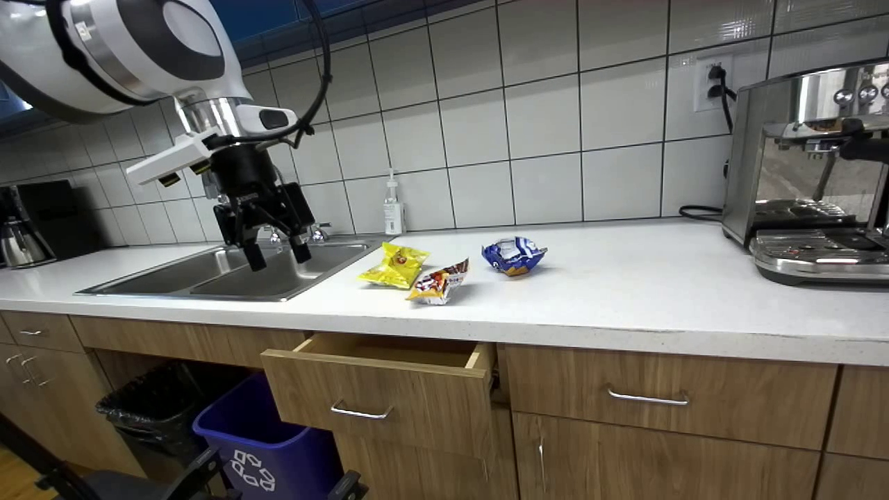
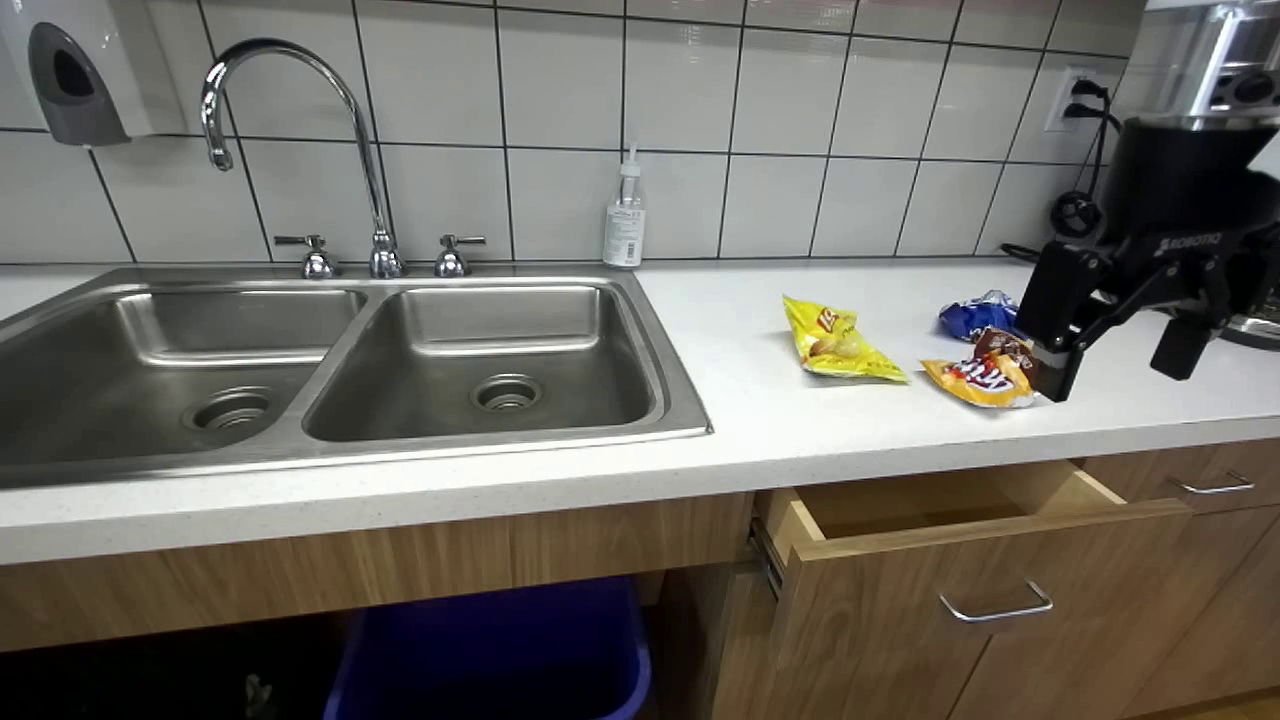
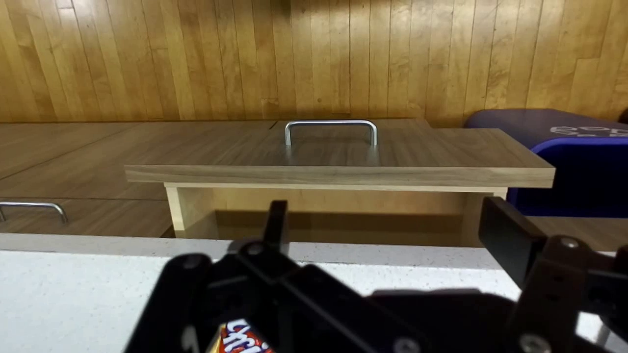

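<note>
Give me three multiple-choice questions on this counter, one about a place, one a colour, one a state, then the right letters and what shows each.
1. Where is the brown-and-orange packet relative to the sink and coffee machine?
A. Inside the sink.
B. Between them.
C. On the machine.

2. What colour is the packet nearest the sink?
A. Blue.
B. Green.
C. Yellow.

3. How does the gripper stand?
A. Open, holding nothing.
B. Shut on a packet.
C. Shut and empty.

1 B: an exterior view shows it past the sink's edge, short of the machine.
2 C: the yellow one lies closest in both exterior views.
3 A: its jaws stand apart, with nothing between them.
</note>
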You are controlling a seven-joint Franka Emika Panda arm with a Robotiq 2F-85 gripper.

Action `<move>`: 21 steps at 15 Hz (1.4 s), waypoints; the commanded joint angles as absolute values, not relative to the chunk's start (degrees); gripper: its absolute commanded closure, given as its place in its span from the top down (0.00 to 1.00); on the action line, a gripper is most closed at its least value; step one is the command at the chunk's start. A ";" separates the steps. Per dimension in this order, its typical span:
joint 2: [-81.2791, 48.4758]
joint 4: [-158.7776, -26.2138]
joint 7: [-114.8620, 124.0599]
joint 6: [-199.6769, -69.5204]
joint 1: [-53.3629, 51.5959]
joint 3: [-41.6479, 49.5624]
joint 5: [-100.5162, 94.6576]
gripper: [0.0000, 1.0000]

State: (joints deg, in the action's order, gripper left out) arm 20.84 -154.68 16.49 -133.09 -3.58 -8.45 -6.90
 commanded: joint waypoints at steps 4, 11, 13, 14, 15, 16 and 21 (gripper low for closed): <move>16.41 -155.33 13.25 -138.16 -2.48 -6.98 -7.58 1.00; 10.42 -154.71 11.92 -142.74 -2.00 -5.81 -8.24 1.00; 8.69 -154.47 11.81 -143.89 -1.75 -5.51 -8.83 1.00; 7.79 -154.33 11.89 -144.45 -1.61 -5.36 -9.18 1.00; 6.80 -154.13 11.90 -145.06 -1.49 -5.17 -9.42 1.00; 5.93 -153.96 11.93 -145.67 -1.42 -4.90 -9.66 1.00; 0.91 -152.36 12.33 -148.34 -1.09 -3.50 -11.10 1.00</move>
